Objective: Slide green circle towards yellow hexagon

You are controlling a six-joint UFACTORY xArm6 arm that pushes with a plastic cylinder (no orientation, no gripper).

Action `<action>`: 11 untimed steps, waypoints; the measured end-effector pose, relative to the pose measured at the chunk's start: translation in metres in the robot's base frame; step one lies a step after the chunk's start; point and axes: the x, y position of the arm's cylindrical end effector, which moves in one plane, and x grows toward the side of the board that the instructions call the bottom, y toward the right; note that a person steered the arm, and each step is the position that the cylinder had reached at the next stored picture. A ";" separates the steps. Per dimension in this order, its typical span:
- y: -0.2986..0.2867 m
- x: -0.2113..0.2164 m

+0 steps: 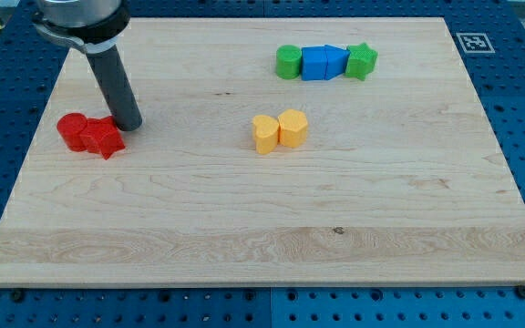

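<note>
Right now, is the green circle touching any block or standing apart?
Touching: the green circle sits against a blue block, far from my tip.

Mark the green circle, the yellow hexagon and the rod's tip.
green circle (288, 61): camera view, top face.
yellow hexagon (264, 134): camera view, middle of the block.
my tip (128, 124): camera view, rod's lower end.

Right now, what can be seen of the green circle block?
The green circle is a short, solid-looking round block in matte bright green, standing flat on the wooden board near the view's top. It forms the left end of a row, its right side against a blue block. The yellow blocks lie below it, apart. My tip is far off at the view's left, beside the red blocks.
</note>
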 end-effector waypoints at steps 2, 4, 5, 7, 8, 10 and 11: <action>0.038 -0.001; 0.123 -0.044; 0.137 -0.087; 0.147 -0.181; 0.168 -0.186; 0.188 -0.182; 0.188 -0.182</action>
